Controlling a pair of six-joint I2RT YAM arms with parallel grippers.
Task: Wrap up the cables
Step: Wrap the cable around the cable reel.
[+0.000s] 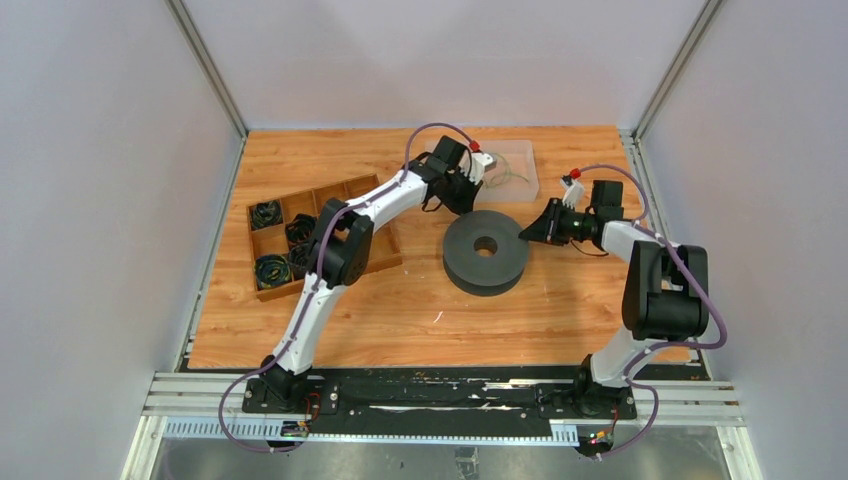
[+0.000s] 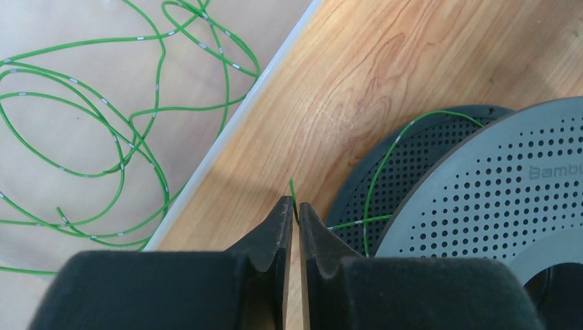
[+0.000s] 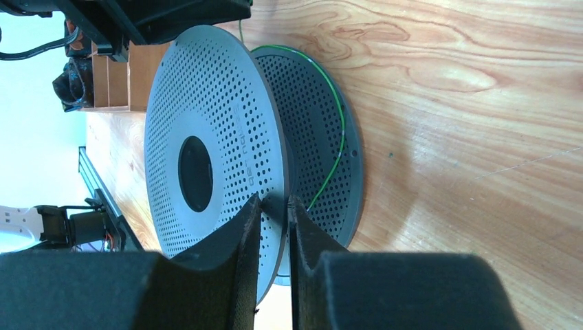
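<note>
Loose loops of thin green cables (image 2: 124,137) lie in a clear tray (image 1: 522,160) at the back. One strand (image 2: 375,185) runs over the lower flange of the grey perforated spool (image 1: 485,250) and up to my left gripper (image 2: 296,210). Its jaws are almost together, and the cable's end sticks out between the tips. That gripper (image 1: 468,192) hovers between the tray and the spool (image 2: 481,192). My right gripper (image 3: 273,203) straddles the rim of the spool's upper flange (image 3: 220,124), one finger above it and one below. It reaches in from the right (image 1: 528,230). The green strand (image 3: 337,137) lies between the flanges.
A wooden compartment box (image 1: 375,268) with black cord bundles (image 1: 270,268) stands at the left, beside the left arm's elbow. The tray's white rim (image 2: 227,130) runs diagonally just left of the left gripper. Grey walls enclose the wooden table (image 1: 560,310) on three sides.
</note>
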